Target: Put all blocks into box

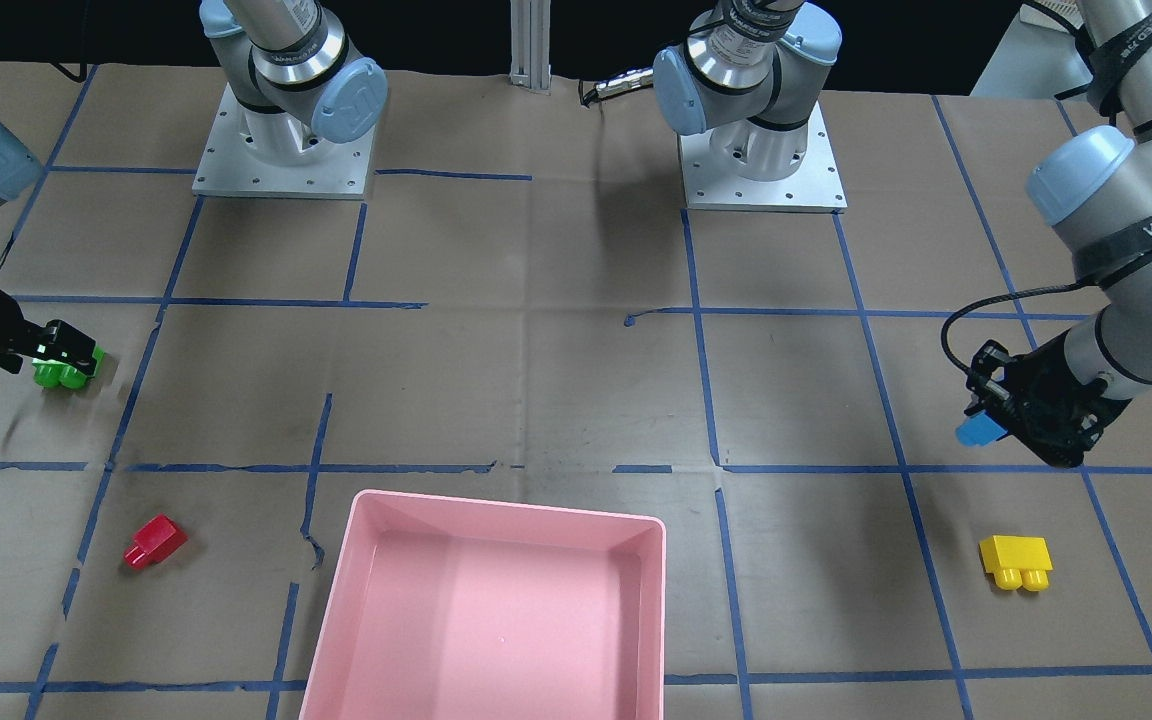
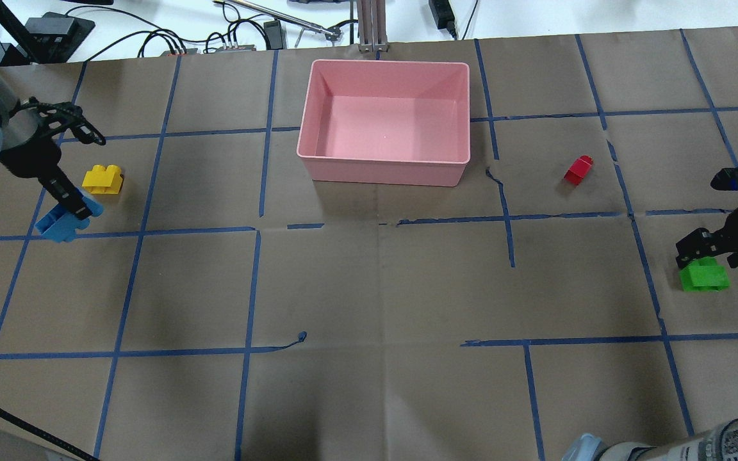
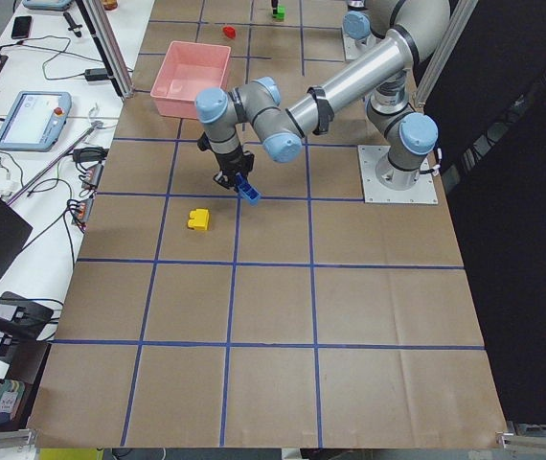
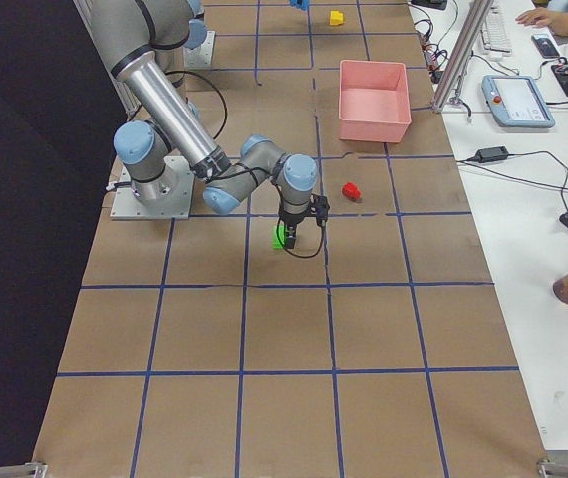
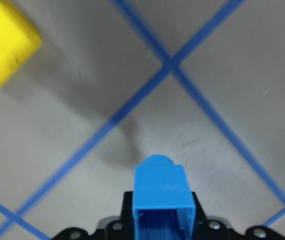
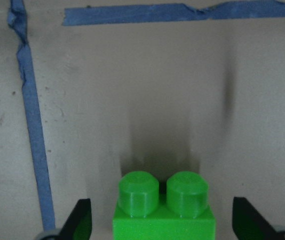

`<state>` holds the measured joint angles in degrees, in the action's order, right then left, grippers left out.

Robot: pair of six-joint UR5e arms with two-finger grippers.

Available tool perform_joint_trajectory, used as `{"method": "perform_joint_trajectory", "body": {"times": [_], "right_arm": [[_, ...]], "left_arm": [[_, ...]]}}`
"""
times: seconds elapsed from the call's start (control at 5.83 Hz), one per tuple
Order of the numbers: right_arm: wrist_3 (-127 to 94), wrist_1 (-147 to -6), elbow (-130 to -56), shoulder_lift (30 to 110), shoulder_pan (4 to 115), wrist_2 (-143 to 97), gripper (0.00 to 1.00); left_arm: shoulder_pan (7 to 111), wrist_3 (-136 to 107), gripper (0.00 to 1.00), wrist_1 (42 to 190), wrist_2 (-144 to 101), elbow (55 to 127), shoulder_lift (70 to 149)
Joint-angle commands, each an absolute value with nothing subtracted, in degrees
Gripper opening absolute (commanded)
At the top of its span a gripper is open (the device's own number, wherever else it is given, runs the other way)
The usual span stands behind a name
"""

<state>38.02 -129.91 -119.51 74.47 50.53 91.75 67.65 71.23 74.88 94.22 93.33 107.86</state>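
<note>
Left gripper [image 2: 77, 208] of mine is clamped on one end of the blue block [image 2: 58, 224], which hangs tilted; a quick swing could twist it loose. My right gripper [image 2: 702, 253] stands wide astride the green block [image 2: 703, 276]; closing off-centre may skate it away. The yellow block [image 2: 102, 178] and red block [image 2: 578, 169] lie beyond, with the box [image 2: 385, 168] farthest.

The table [image 2: 369, 288], papered brown and gridded with blue tape [image 2: 143, 231], carries the pink box [image 2: 385, 168] at far centre, the red block [image 2: 578, 169] to its right, the green block [image 2: 703, 278] nearer at the right edge, and the yellow block [image 2: 102, 180] at the left.
</note>
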Motion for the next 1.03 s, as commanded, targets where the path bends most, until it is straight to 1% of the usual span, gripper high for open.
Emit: {"method": "perform_joint_trajectory", "body": {"times": [0.0,0.17,0.34,0.51,0.69,0.86], "right_arm": [[38.32,-130.34,-120.67,74.18,50.45,91.85,1.0],[38.23,-130.52,-120.85,74.18,50.45,91.93,0.97],[38.06,-130.6,-120.68,74.27,50.45,91.93,0.7],[37.88,-130.61,-120.59,74.27,50.45,91.93,0.5],[37.88,-130.61,-120.32,74.35,50.45,91.93,0.39],[37.27,-130.26,-118.23,75.23,50.45,91.85,0.39]], "left_arm": [[76.95,69.62,0.0,77.26,90.19,84.42,109.59],[82.82,68.65,0.0,76.73,90.18,79.59,112.3],[89.32,64.9,0.0,76.55,90.61,73.8,115.63],[94.78,64.08,0.0,75.6,90.96,68.35,120.62],[100.4,64.07,0.0,72.11,91.23,63.33,126.68],[102.37,63.99,0.0,71.64,92.19,57.36,132.13]]}}
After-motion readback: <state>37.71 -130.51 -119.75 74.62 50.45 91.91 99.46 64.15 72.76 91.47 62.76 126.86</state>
